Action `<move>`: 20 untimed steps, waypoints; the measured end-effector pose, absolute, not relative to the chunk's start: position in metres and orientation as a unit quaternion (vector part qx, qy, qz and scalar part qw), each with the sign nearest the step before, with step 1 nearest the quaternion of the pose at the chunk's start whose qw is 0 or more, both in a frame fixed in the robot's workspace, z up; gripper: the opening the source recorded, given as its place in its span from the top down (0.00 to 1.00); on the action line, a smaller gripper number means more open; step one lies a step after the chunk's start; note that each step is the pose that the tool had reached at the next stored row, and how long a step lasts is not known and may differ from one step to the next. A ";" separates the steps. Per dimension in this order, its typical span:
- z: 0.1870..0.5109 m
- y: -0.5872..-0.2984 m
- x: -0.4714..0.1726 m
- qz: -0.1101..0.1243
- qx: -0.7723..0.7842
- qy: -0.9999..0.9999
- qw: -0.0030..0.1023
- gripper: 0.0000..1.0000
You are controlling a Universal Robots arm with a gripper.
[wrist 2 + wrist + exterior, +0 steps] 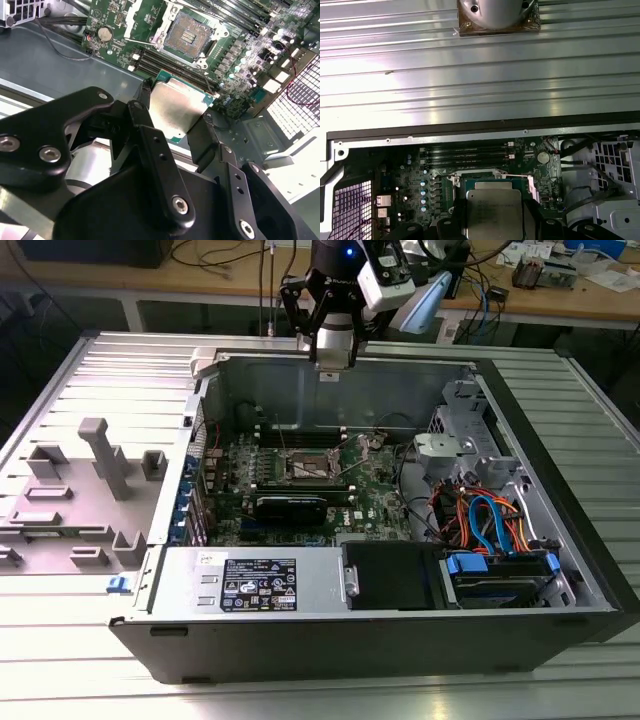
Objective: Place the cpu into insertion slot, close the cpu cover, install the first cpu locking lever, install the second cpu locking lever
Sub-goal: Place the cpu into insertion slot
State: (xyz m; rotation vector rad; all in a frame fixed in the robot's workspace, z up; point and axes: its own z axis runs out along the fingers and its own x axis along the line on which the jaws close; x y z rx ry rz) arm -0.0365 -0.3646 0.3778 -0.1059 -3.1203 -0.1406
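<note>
Second wrist view shows my claw (175, 106) pinching the cpu (172, 114) by its edges, seemingly well above the open insertion slot (187, 34).

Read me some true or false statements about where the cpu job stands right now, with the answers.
The gripper grips the cpu. True.
The cpu sits in the insertion slot. False: the slot is empty, and the cpu is held clear of it.
The computer case is open. True.
The blue and orange cables lie at the exterior view's left. False: they lie at its right.
</note>
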 end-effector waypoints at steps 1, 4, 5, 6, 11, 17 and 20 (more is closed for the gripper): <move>0.378 -0.365 -0.036 -0.045 -0.034 -0.998 0.008 0.46; 0.378 -0.365 -0.036 -0.045 -0.041 -0.998 0.008 0.46; 0.378 -0.365 -0.036 -0.045 -0.052 -0.998 0.007 0.46; 0.377 -0.365 -0.036 -0.045 -0.058 -0.997 0.007 0.46; 0.378 -0.365 -0.037 -0.045 -0.059 -0.997 0.007 0.46; 0.378 -0.365 -0.037 -0.045 -0.059 -0.997 0.007 0.46; 0.378 -0.365 -0.037 -0.045 -0.059 -0.997 0.007 0.46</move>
